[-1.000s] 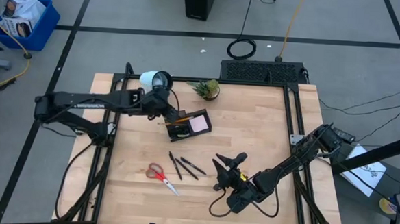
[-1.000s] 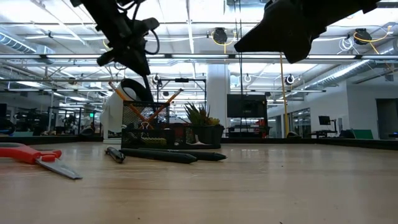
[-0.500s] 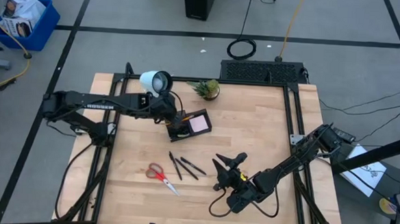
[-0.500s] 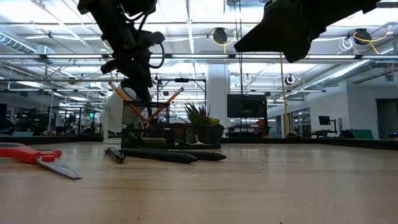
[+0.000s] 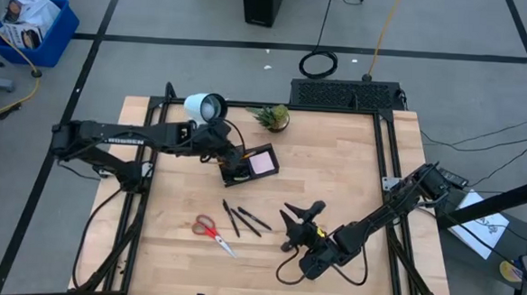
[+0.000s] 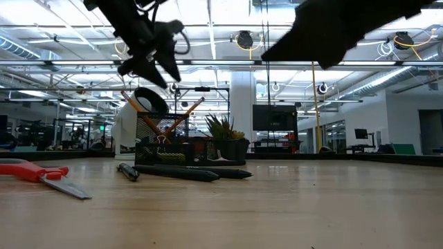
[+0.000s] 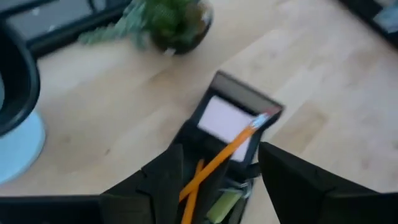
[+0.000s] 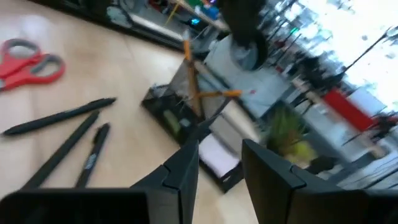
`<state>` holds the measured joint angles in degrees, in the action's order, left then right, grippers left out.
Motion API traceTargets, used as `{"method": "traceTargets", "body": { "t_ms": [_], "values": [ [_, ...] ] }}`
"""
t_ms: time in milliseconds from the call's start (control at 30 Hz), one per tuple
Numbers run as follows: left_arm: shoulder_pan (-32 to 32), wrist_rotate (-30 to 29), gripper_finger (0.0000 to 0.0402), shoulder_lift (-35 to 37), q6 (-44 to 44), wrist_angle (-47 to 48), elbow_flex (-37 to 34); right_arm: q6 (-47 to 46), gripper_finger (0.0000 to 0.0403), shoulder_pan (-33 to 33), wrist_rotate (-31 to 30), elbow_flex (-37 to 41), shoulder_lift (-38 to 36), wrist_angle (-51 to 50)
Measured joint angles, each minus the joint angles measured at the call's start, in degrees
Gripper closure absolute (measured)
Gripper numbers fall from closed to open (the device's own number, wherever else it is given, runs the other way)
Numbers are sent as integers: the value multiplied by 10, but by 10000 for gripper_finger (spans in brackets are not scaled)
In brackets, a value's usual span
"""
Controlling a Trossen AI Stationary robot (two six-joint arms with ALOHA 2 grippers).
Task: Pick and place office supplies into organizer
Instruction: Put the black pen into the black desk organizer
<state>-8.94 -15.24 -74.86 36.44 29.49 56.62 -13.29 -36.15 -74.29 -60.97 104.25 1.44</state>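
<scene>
The left pincer (image 5: pixel 228 154) is above the organizer (image 5: pixel 250 164) (rear centre of the counter (image 5: pixel 352 179)), fingers now apart and empty; orange pencils (image 7: pixel 217 165) stand inside. Right pincer (image 5: pixel 301 215) hovers apart, its tips blurred.

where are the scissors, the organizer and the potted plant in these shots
scissors (image 5: pixel 207 227), high view, on the red handles
organizer (image 5: pixel 247 166), high view, on its black wall beside the pink notepad
potted plant (image 5: pixel 274 117), high view, on the green leaves
</scene>
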Motion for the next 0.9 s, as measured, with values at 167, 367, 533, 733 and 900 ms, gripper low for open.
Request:
{"method": "traceTargets", "body": {
  "t_ms": [167,367,533,733,900],
  "values": [
    [37,-14,186,36,-42,-59,0,-66,287,19,109,56,0,42],
    [135,-93,185,64,-91,-125,0,-82,287,43,261,149,0,250],
    [248,-181,185,60,-174,-246,-49,-132,287,56,372,160,0,285],
    [325,-167,185,56,-257,-479,-168,-160,287,52,370,152,1,284],
    [346,-168,185,64,-261,-562,-225,-166,287,49,366,115,58,280]
  ]
}}
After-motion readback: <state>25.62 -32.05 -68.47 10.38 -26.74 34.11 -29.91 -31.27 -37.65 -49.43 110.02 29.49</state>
